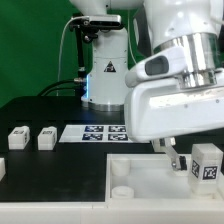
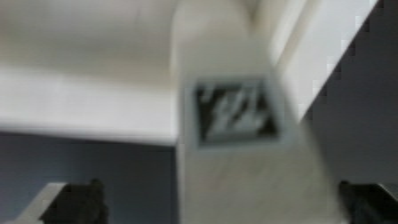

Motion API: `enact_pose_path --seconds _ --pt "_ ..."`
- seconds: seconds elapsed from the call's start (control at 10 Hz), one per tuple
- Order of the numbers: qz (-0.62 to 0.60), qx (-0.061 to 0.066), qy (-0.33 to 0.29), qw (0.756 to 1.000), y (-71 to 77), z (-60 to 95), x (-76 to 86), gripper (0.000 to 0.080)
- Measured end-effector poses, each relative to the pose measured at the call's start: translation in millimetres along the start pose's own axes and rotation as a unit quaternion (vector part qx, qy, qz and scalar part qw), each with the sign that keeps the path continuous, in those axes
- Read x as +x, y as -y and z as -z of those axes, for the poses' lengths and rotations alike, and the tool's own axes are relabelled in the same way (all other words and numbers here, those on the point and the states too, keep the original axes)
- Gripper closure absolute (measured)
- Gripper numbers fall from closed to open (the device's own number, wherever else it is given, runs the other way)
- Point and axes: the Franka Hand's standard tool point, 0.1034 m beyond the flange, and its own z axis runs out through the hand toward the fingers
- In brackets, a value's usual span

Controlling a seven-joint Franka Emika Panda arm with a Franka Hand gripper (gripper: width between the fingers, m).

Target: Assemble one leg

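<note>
A leg (image 1: 207, 163), a small white post with a black-and-white marker, stands upright at the exterior view's right, over the right end of the large white tray (image 1: 90, 190). My gripper (image 1: 183, 160) hangs just beside it with light grey fingers (image 1: 172, 155) pointing down. In the blurred wrist view the leg (image 2: 240, 120) runs between the two fingers (image 2: 80, 203), with a dark gap on each side, so my gripper (image 2: 222, 208) is open around it. I cannot tell if the leg sits in a socket.
Two more legs (image 1: 18, 137) (image 1: 46, 138) lie on the black table at the exterior view's left, and another (image 1: 2, 168) sits at the left edge. The marker board (image 1: 100, 132) lies behind the tray. The robot base (image 1: 100, 70) stands at the back.
</note>
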Motion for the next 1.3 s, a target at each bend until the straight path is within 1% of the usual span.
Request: enact_pose_path --seconds 0.1,0.2,0.3,0.4,0.5,0.7,0.9,1.0,1.1,1.2,1.3 --pt "-0.001 0.009 0.047 0.999 -3.0 4.6 2.8 0.015" --pt "-0.009 0.018 0.099 0.995 -3.6 5.4 -5.2 0.015" --pt "-0.014 0.03 0.16 0.987 -0.2 8.1 -9.4 0.015" --pt "-0.013 0.038 0.196 0.98 1.6 7.4 -7.3 0.015" --pt "-0.015 0.042 0.207 0.977 -0.4 5.2 -5.1 0.015" --pt "-0.016 0.04 0.2 0.979 -2.0 3.1 -4.5 0.015" --pt "-0.013 0.039 0.185 0.982 -7.9 0.6 -2.2 0.015" --pt "-0.014 0.038 0.186 0.982 -7.2 0.6 -2.2 0.015" --pt "-0.028 0.036 0.186 0.981 -6.5 0.4 -2.3 0.0238" --pt "-0.026 0.036 0.186 0.982 -6.8 0.5 -2.3 0.0374" --pt "-0.053 0.032 0.187 0.98 -6.1 0.4 -2.2 0.0374"
